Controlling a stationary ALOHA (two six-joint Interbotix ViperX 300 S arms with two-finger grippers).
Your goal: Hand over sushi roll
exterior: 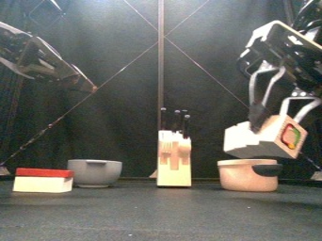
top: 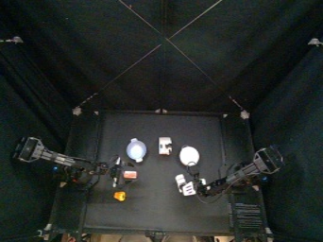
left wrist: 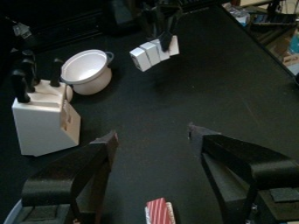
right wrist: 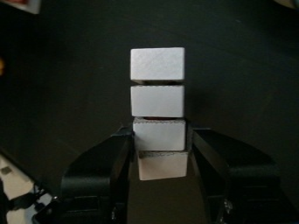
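Observation:
The sushi roll [right wrist: 158, 83] is a whitish bar of several square segments. My right gripper [right wrist: 162, 144] is shut on its near end. In the front view the roll [exterior: 265, 139] hangs in the right gripper [exterior: 268, 120] above the white bowl, its end face showing tan and green. In the top view the roll [top: 186, 182] is at the front right of the table. It also shows far off in the left wrist view [left wrist: 155, 52]. My left gripper [left wrist: 152, 149] is open and empty, raised over the table's left side [top: 116, 172].
A white knife block [exterior: 174, 155] stands between a grey bowl [exterior: 94, 171] and a white bowl [exterior: 248, 175]. A red-and-white box [exterior: 41, 179] lies at the left, near the left gripper [left wrist: 158, 211]. A small orange piece [top: 120, 196] lies at the front left.

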